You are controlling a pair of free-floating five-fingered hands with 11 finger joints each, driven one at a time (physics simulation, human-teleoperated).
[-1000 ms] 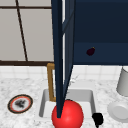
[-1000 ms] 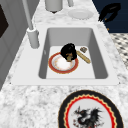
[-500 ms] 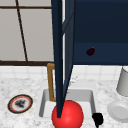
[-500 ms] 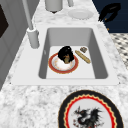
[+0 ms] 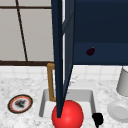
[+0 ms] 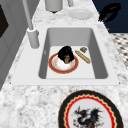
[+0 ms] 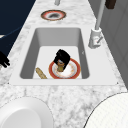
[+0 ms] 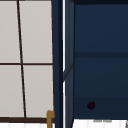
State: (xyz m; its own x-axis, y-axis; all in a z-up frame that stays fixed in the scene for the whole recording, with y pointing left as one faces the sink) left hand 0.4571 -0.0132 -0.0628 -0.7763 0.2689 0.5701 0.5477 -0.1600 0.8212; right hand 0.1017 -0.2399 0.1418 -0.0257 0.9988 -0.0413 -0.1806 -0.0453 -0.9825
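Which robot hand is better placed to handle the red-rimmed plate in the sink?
Left. The left robot hand sits right over the red-rimmed plate inside the sink. The right robot hand hangs off the front edge of the counter, beyond the basin.

Red-rimmed white plate (image 6: 63, 66) in grey sink (image 6: 100, 60), black robot hand (image 6: 66, 53), marbled grey-white worktop (image 6: 27, 105), navy cabinet (image 5: 100, 32)
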